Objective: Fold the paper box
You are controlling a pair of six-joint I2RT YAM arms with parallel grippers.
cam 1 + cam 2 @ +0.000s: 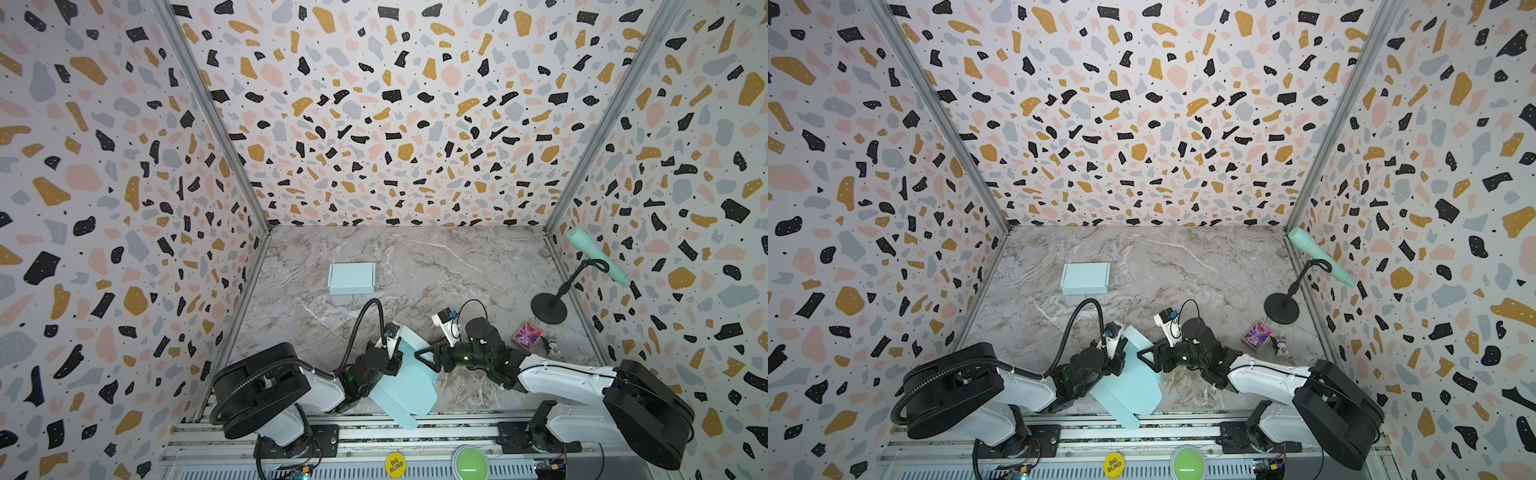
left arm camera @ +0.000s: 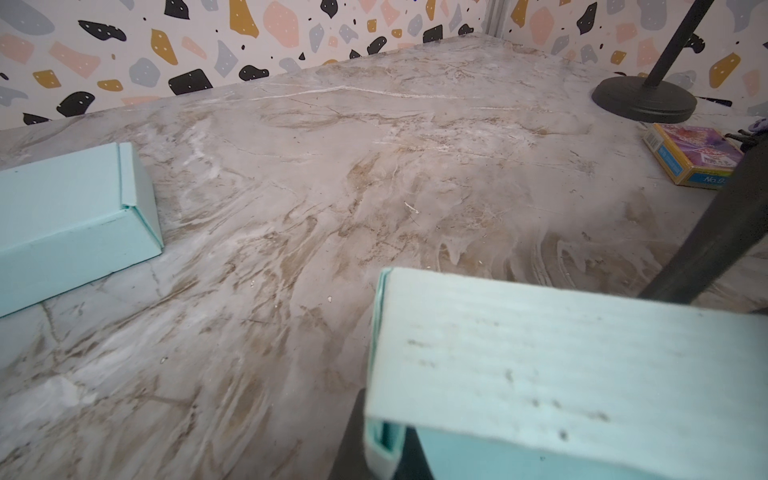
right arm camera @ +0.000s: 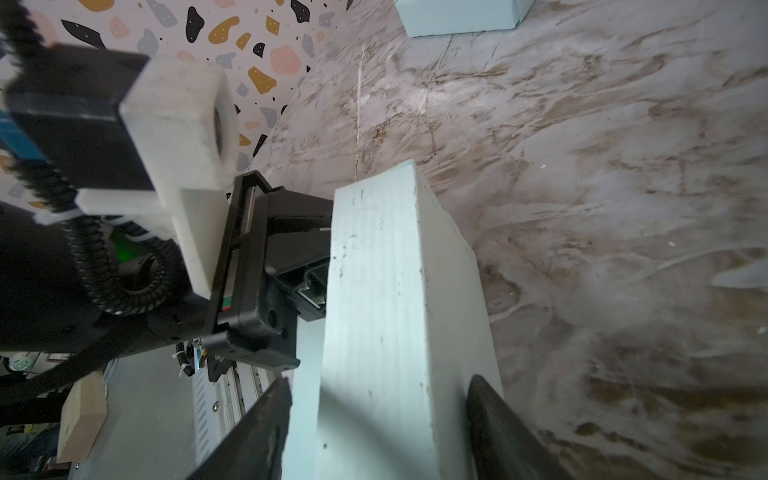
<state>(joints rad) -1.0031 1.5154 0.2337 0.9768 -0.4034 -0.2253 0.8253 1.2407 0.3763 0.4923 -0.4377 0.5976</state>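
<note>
marble table (image 1: 440,266): folded pale-blue box (image 1: 351,279) left-centre; mic stand base (image 1: 548,308), card pack (image 1: 528,335), figurine (image 1: 552,348) right.

Both top views are looking steeply down from high overhead, taking in the whole table (image 1: 457,266). The wrist cameras are sitting low and close, looking across it; all four views are sharing the paper box (image 1: 411,386).

Terrazzo-print walls (image 1: 374,104), marble tabletop (image 1: 457,266) — metal corner rails (image 1: 212,104)

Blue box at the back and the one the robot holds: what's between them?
Only bare table, as the left wrist view shows; in both top views a black cable arches over it.
</note>
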